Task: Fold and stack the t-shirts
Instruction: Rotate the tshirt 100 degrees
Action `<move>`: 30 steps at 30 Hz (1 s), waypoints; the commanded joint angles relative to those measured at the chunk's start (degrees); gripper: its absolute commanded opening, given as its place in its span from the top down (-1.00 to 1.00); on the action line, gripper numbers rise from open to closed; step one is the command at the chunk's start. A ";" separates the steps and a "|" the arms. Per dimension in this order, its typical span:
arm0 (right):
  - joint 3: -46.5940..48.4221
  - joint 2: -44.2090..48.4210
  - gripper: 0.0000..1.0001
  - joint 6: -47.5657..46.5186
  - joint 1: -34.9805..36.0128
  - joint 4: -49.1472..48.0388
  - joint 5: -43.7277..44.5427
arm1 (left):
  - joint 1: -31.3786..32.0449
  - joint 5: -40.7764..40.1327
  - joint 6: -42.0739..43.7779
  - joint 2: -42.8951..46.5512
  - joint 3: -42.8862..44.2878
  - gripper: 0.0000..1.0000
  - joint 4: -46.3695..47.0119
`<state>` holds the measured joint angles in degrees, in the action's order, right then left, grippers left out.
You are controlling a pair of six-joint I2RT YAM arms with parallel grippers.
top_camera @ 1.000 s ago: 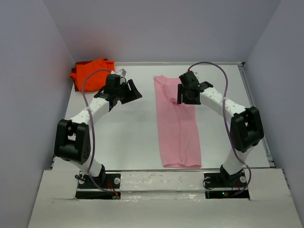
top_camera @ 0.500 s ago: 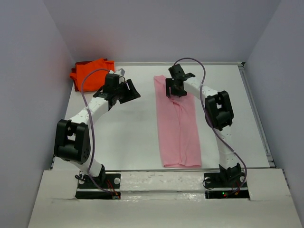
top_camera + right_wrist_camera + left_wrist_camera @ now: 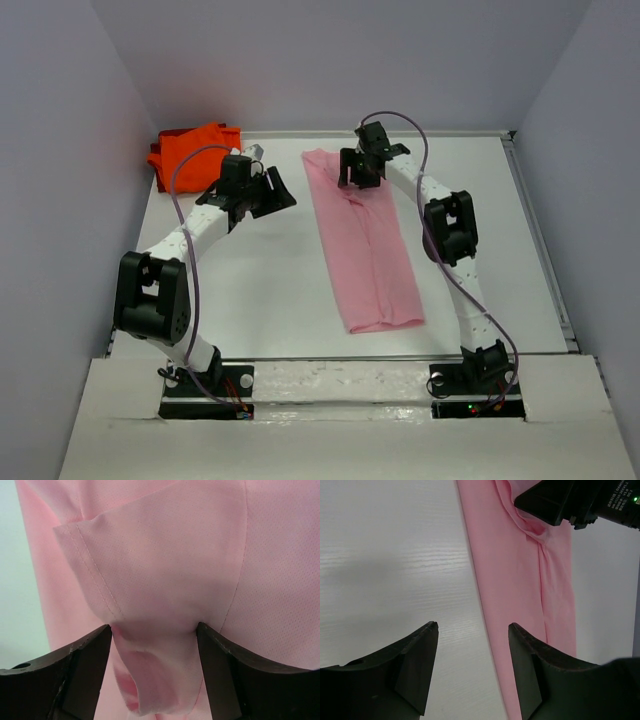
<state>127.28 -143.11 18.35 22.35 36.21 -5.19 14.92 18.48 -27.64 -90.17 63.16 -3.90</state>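
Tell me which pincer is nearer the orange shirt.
Left. The left pincer hovers just right of the orange shirt; the right pincer is farther off, on the pink shirt.

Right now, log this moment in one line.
left tool: open, above table | right tool: open, straddling bunched pink t-shirt | orange t-shirt: far-left corner, untouched

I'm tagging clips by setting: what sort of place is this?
Probably a robot lab test cell, not a home: a white table boxed in by plain grey walls, left arm and right arm bolted at its near edge, a pink t-shirt and an orange t-shirt on it.
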 commanded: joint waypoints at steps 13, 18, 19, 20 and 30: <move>9.83 -0.34 -0.50 0.73 0.33 -0.53 -5.11 | 1.16 2.53 0.83 -0.18 2.32 -0.34 1.09; -1.13 14.67 -0.49 -0.59 0.33 -0.43 -2.63 | 3.71 0.25 0.75 1.92 1.54 -0.34 1.09; -4.38 17.75 -0.49 -0.25 0.33 -0.52 -2.37 | 4.50 -0.11 0.74 2.36 1.10 -0.34 1.26; -12.77 21.00 -0.47 0.37 0.33 -1.91 -1.24 | 5.03 -0.20 -0.47 3.06 0.48 -0.34 1.53; -60.20 58.62 -0.46 7.22 0.33 -11.42 4.75 | 9.68 -1.76 -18.40 18.44 -27.90 -0.34 19.28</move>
<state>75.79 -88.92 23.05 22.46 27.66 -3.57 22.00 19.18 -38.68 -76.23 39.72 8.32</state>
